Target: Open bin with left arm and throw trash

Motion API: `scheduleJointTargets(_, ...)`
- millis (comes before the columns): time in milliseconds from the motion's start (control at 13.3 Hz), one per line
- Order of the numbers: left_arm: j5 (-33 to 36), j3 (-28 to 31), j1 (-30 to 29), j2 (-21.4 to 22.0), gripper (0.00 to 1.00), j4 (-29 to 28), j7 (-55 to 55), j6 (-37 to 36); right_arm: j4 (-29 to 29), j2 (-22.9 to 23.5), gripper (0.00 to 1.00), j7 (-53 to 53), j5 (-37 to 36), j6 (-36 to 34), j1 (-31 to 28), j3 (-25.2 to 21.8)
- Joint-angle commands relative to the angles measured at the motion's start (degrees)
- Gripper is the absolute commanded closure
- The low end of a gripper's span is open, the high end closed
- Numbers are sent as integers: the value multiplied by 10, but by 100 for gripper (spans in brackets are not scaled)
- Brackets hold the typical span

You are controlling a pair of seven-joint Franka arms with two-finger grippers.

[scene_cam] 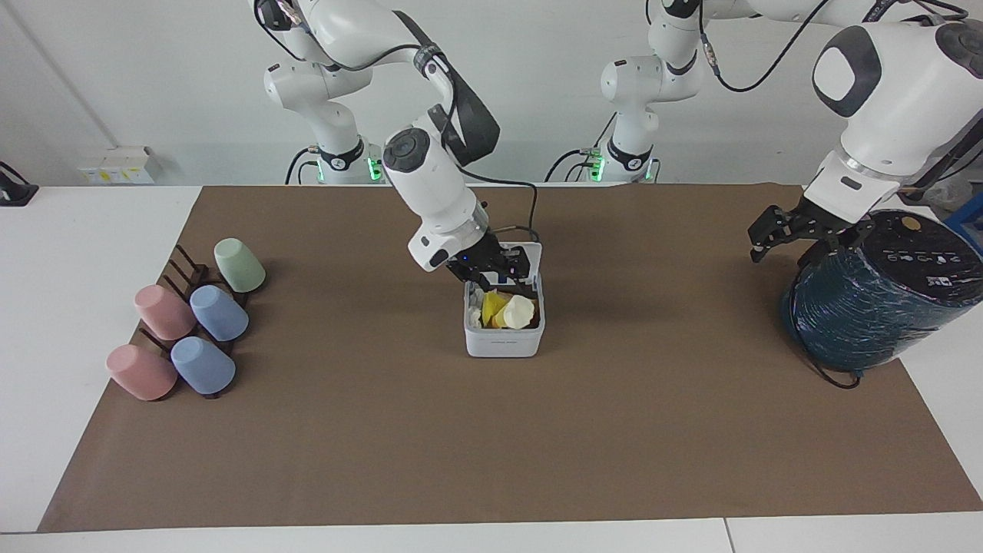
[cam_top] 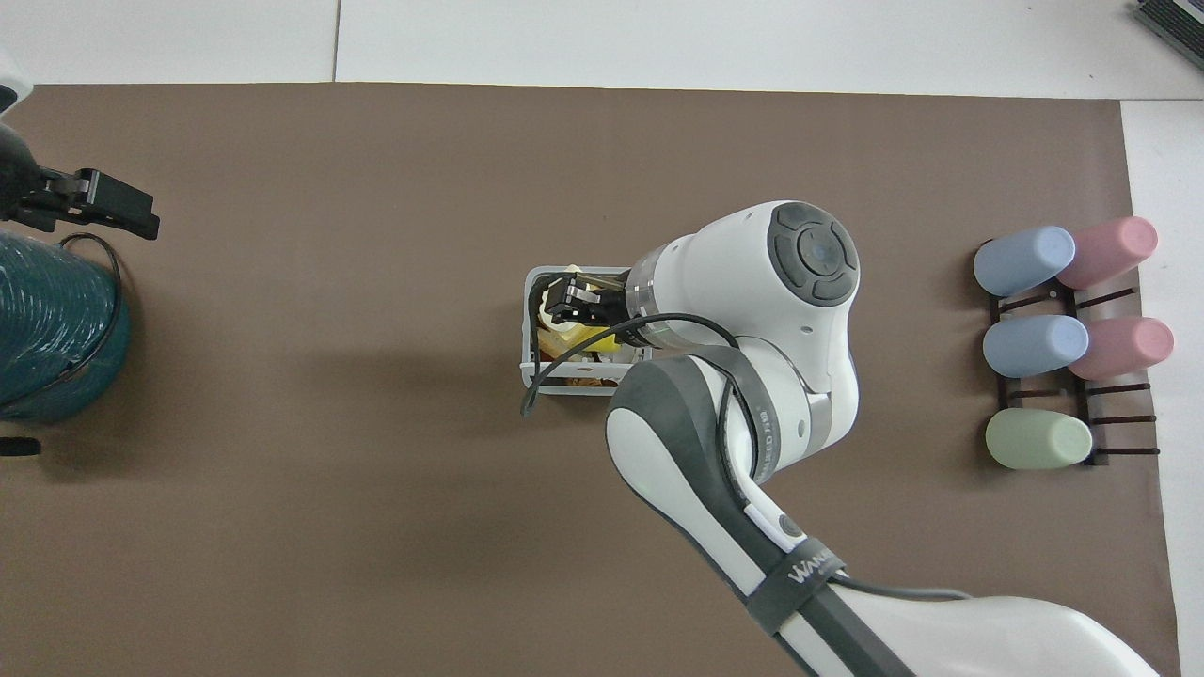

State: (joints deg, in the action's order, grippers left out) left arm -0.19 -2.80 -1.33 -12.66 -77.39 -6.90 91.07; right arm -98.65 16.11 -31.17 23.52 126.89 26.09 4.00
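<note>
The bin (scene_cam: 504, 332) sits on the brown mat (scene_cam: 491, 430) near the table's middle, directly under the right gripper (scene_cam: 498, 270), its top open. Inside lies the trash: a cream-white oval piece (scene_cam: 520, 312) on top, a bright yellow scrap (scene_cam: 491, 306) touching it on the side toward the right arm's end, and a sliver of orange at the wall toward the left arm's end. A faint line of print runs across the bin's front wall, too small to read.

The right gripper hangs just above the bin's opening, fingers spread apart and holding nothing; the trash lies below them, free of the fingertips. In the overhead view the gripper (cam_top: 571, 303) covers part of the bin (cam_top: 530, 329), and the arm's grey sleeve (cam_top: 801, 575) bears white lettering that begins "WAN"; the rest is cut off.

The left gripper (scene_cam: 770, 233) waits well apart, toward the left arm's end of the table, jaws wide and empty, just beside the top of a dark-teal wrapped cylinder (scene_cam: 868, 311), whose black lid carries small white markings that cannot be read.

Well away from the right gripper, toward the right arm's end, five pastel cups (scene_cam: 192, 319) lie on a dark rack (scene_cam: 180, 286)
</note>
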Motion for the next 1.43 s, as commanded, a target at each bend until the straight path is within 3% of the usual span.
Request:
scheduleJointTargets(0, 10, -1, -3, 28, 0, -30, -15, -3, -2, -33, 0, -18, -5, -28, -8, -6)
scheduleJointTargets(377, 10, -4, 12, 60, 0, -42, -11, -66, -2, -101, 0, -6, -198, -86, -96, -6)
scheduleJointTargets(528, 10, -4, 5, 100, 0, -87, -12, -74, -1, -128, 0, 23, -253, -129, -125, -8)
scheduleJointTargets(829, 10, -5, 14, 159, 0, -216, -8, 28, 20, -182, 0, 167, -249, -257, -211, -7)
scheduleJointTargets(980, 10, -4, 34, 160, 0, -218, 0, 39, 43, -195, 0, 196, -248, -315, -237, -10)
scheduleJointTargets(1206, 10, -4, 31, 157, 0, -217, 47, 82, 66, -227, 0, 250, -247, -399, -224, -75)
scheduleJointTargets(1357, 10, -4, 29, 157, 0, -218, 51, 86, 70, -226, 0, 269, -247, -416, -225, -80)
